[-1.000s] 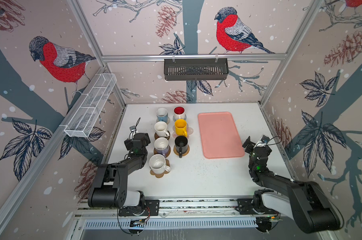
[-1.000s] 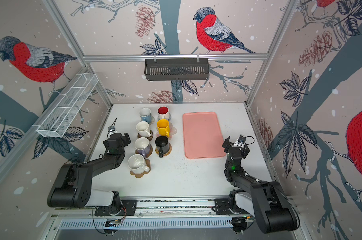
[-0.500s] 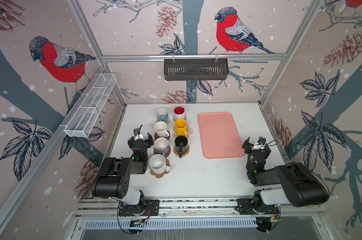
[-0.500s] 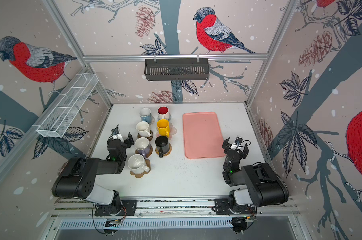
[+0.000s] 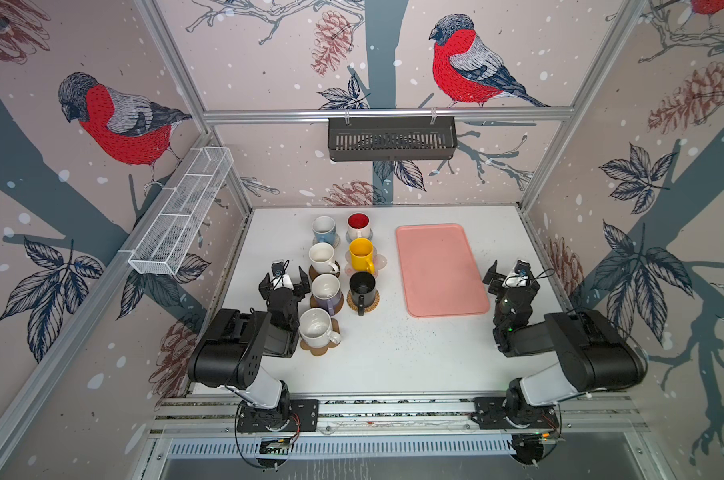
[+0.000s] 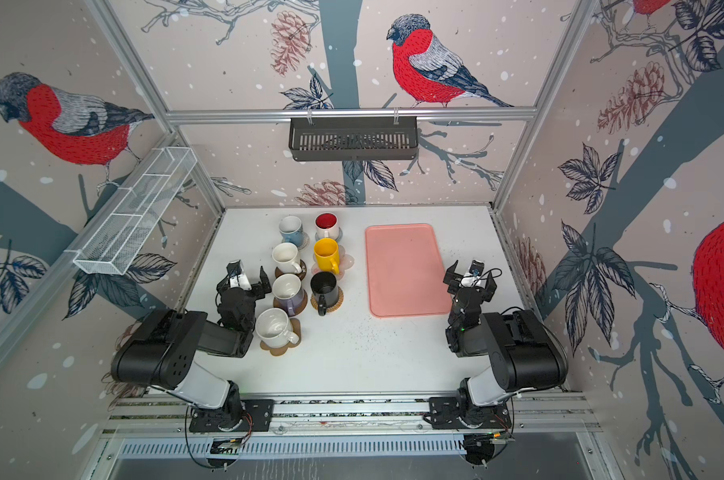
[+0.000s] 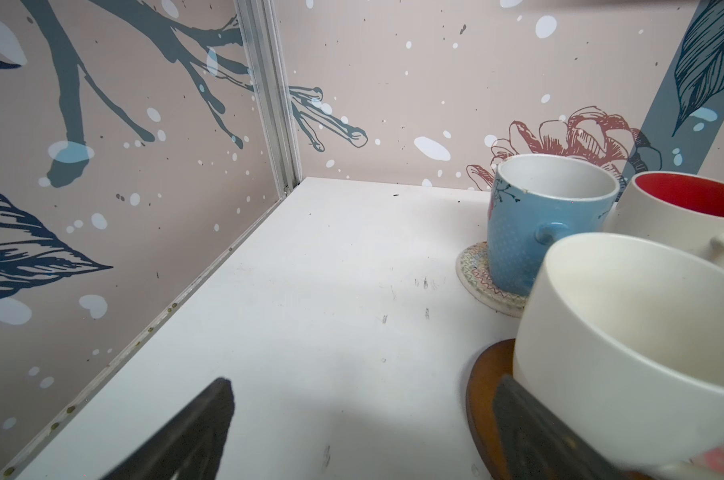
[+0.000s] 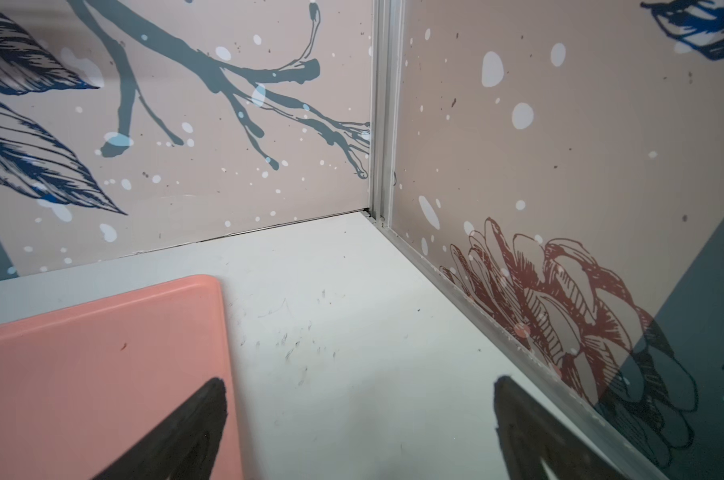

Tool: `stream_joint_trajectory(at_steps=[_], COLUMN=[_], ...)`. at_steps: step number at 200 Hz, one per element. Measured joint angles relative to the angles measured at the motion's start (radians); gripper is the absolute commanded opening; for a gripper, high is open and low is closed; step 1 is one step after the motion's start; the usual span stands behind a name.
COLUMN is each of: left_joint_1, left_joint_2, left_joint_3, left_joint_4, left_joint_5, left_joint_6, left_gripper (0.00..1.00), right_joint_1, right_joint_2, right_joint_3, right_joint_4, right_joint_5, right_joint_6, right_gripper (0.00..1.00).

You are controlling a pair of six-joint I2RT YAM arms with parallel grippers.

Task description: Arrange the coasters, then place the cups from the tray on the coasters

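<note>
Hovering the left gripper low just left of the lavender cup, jaws spread wide, gripping nothing. Poising the right gripper at the right edge of the salmon-pink tray, equally spread and empty. Standing seven cups upright on coasters in two columns on the white table, left of the tray: four nearer the left wall, three beside the tray.

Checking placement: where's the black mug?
In both top views, the black mug stands on a wicker coaster, left of the tray, nearer than the yellow mug.
</note>
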Motion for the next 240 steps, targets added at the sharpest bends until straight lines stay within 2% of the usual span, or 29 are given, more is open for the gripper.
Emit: stream_joint_trajectory(at_steps=[56,240], left_joint_1=[0.0,0.0], left_joint_2=[0.0,0.0], left_joint_3=[0.0,0.0], left_joint_4=[0.005,0.004], left_joint_5=[0.0,-0.002], left_joint_6=[0.0,0.0], left_gripper=[0.97,0.97], right_joint_1=[-0.014,0.0], right_joint_2=[-0.004,-0.004], right_joint_3=[0.006,0.006], right_joint_4=[-0.106,-0.118], right_joint_5=[-0.055,-0.058], right_joint_6=[0.025,0.026], right_gripper=[0.99,1.0])
